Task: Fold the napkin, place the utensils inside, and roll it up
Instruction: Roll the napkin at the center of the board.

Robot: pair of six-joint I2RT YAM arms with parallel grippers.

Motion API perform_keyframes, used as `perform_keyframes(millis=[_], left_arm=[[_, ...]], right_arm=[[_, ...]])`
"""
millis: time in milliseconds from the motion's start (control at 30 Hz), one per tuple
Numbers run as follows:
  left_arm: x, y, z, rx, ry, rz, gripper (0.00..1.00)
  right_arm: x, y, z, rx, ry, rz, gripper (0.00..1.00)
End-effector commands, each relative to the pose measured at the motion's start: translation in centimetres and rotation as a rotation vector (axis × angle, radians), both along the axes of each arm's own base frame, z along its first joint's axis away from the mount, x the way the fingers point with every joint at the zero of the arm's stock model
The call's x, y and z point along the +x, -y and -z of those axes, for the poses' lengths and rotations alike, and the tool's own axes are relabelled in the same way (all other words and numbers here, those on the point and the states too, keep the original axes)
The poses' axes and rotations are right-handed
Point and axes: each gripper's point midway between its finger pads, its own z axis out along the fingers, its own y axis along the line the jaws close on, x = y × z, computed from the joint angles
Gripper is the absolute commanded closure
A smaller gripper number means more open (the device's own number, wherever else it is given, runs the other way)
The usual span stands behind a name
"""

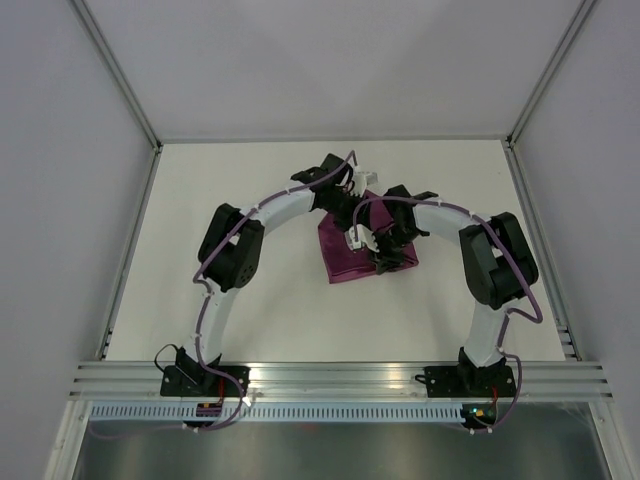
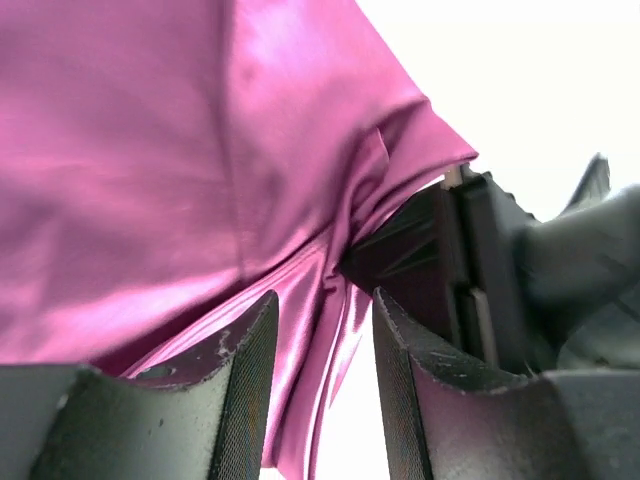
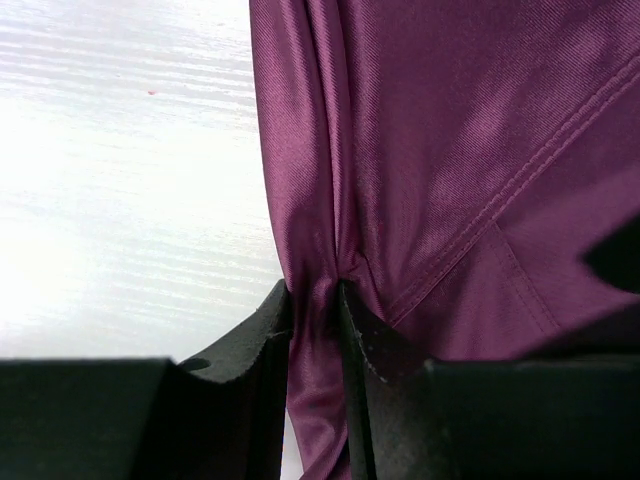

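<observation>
The plum-magenta napkin (image 1: 345, 258) lies bunched and folded on the white table, between the two arms. My right gripper (image 1: 373, 250) is shut on a gathered edge of the napkin (image 3: 450, 130), and the cloth is pinched tight between its fingertips (image 3: 315, 292). My left gripper (image 1: 357, 190) is over the napkin's middle. Its jaws stand apart, and the napkin (image 2: 150, 150) lies below them (image 2: 325, 305) unpinched. The right gripper's black body (image 2: 490, 270) is close beside it. No utensils show in any view.
The white table (image 1: 250, 180) is walled by grey panels at the back and sides. An aluminium rail (image 1: 340, 375) runs along the near edge, by the arm bases.
</observation>
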Motion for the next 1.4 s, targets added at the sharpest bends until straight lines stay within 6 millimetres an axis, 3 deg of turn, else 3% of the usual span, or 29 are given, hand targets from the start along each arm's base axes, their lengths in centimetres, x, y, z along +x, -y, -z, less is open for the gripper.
perform_keyframes(millis=[0,67,133,167,200,233,267,467,600,667,700,833,967,1233,1367], left_arm=[[4.1,-1.2,-5.6,-0.018,0.162,-0.23,0.52],[4.7,-3.0,-4.6,0.041,0.186,-0.325,0.52],[5.4,-3.8,-6.5,0.018,0.251,-0.378,0.52],[5.2,-5.2,-5.0,0.062,0.249,-0.431,0.52],[5.3,-5.8,-5.3,0.07,0.273,-0.456,0.52],[6.1,-6.5,-7.3,0.055,0.345,-0.515,0.52],[5.3,-7.6,-6.0,0.084,0.337,-0.536,0.52],[3.7,-12.5,-8.1,0.061,0.504,-0.747,0.51],[1.9,-13.8,-9.6,-0.052,0.601,-0.786,0.49],[0.4,-13.3,-9.1,-0.044,0.659,-0.731,0.49],[0.1,-12.7,-10.0,-0.064,0.707,-0.711,0.49],[-3.5,-8.4,-9.9,-0.012,0.913,-0.47,0.48],[-5.8,-4.7,-9.5,-0.007,1.004,-0.282,0.47],[-9.4,2.7,-4.2,0.107,1.051,0.093,0.46],[-9.9,4.4,-2.0,0.144,1.063,0.169,0.46]], right_arm=[[-5.4,2.0,1.6,-0.042,-0.302,-0.018,0.89],[-5.4,2.1,1.4,-0.035,-0.353,-0.018,0.89],[-5.0,2.3,1.1,-0.029,-0.381,-0.014,0.89],[-5.0,2.3,1.4,-0.029,-0.408,-0.011,0.89],[-4.8,2.4,1.5,-0.025,-0.417,-0.009,0.89],[-4.5,2.5,1.3,-0.025,-0.426,-0.004,0.89],[-4.6,2.4,1.6,-0.029,-0.443,-0.003,0.89],[-3.8,2.5,1.9,-0.034,-0.494,0.02,0.89],[-3.2,2.5,2.2,-0.04,-0.508,0.037,0.89],[-3.1,2.5,2.3,-0.045,-0.522,0.047,0.89],[-3.0,2.5,2.3,-0.045,-0.523,0.052,0.89],[-2.6,2.4,2.5,-0.046,-0.521,0.067,0.89],[-2.4,2.4,2.7,-0.05,-0.532,0.081,0.89],[-2.1,2.3,2.9,-0.056,-0.543,0.098,0.89],[-1.9,2.3,2.8,-0.053,-0.546,0.104,0.89]])
